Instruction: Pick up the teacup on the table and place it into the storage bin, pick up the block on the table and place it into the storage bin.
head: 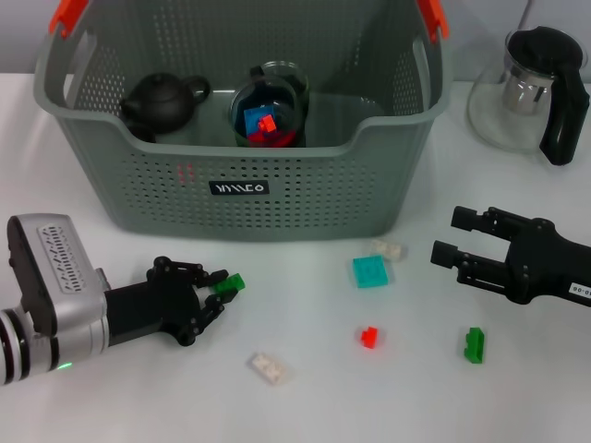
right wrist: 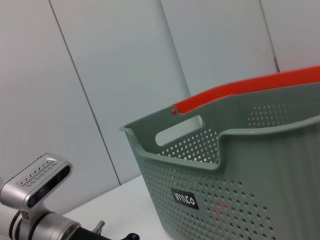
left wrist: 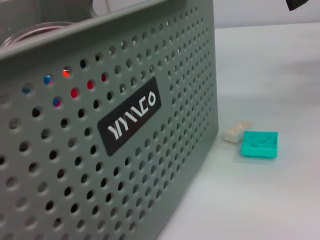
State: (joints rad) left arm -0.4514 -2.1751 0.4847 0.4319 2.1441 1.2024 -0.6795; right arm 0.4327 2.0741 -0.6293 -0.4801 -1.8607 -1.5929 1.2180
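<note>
Currently: left hand [head: 214, 289] clamped on green block [head: 230, 283], low before storage bin [head: 277, 198] front. Right hand [head: 445, 238] spread open, front-right of bin. Glass teacup [head: 269, 114] inside bin.

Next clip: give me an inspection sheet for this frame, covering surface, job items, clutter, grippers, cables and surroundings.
Surface: white table.
Job's things: storage bin at the back, holding a dark teapot and a glass cup with blocks inside; green block at the left gripper's tips.
Clutter: teal block, two white blocks, red block, green brick, glass pitcher.
Grippers: left gripper shut on the green block; right gripper open, empty.
Cables: nothing seen.
Surroundings: pale panelled wall.
</note>
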